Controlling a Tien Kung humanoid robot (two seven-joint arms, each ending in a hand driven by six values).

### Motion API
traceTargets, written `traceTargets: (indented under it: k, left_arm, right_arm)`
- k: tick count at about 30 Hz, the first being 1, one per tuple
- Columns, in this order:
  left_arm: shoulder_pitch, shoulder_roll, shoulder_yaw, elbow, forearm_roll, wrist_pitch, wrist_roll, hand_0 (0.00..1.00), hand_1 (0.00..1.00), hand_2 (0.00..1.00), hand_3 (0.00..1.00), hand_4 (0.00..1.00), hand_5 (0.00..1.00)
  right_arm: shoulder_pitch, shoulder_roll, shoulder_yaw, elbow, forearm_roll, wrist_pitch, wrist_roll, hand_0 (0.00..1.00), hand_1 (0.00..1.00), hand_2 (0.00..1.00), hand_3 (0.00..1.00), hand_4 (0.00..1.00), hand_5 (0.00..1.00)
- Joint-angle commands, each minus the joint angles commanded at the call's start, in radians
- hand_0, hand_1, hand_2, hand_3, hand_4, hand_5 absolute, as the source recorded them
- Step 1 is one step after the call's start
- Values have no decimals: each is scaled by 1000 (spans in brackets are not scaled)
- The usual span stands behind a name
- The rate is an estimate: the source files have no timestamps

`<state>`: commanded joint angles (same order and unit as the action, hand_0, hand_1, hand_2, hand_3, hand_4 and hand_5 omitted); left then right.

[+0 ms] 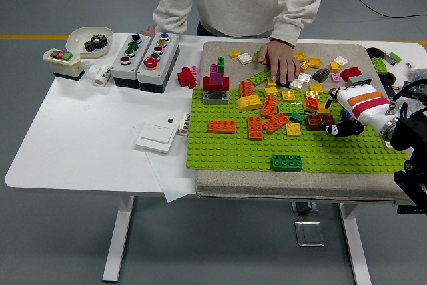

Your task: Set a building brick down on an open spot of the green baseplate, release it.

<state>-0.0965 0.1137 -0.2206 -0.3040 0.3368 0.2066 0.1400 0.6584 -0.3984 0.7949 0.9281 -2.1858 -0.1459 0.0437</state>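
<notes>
The green baseplate (227, 151) lies on a beige mat and carries several orange, yellow and red bricks across its far half. A dark green brick (286, 162) sits alone near its front edge, with nothing touching it. My right hand (335, 127), white with orange and red stripes, is over the plate's right side. Its black fingers are open beside the right end of a dark brown brick (319, 122). A person's hand (279, 63) rests flat on the loose bricks at the back of the mat.
Loose bricks (347, 75) litter the mat behind the plate. A red and magenta stack (215, 83) stands at the plate's back left. Two grey button boxes (145, 53), a white switch plate (159, 136) and a bowl (90, 39) lie to the left.
</notes>
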Motion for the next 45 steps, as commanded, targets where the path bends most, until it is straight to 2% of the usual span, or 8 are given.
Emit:
traceTargets:
  k: [7, 22, 45]
  left_arm:
    - [-1, 0, 2, -1, -2, 0, -1, 748, 760, 793, 688, 786, 747]
    - [-8, 0, 15, -1, -25, 3, -8, 750, 759, 793, 687, 786, 747]
    - [-12, 3, 7, -2, -14, 4, -2, 752, 759, 793, 686, 787, 745]
  right_arm:
    - [36, 35, -16, -62, -21, 35, -8, 681, 659, 722, 617, 845, 453]
    - [83, 64, -51, -134, -68, 67, -5, 680, 658, 724, 619, 860, 467]
    - [102, 84, -66, -189, -83, 97, -11, 677, 656, 718, 617, 866, 488]
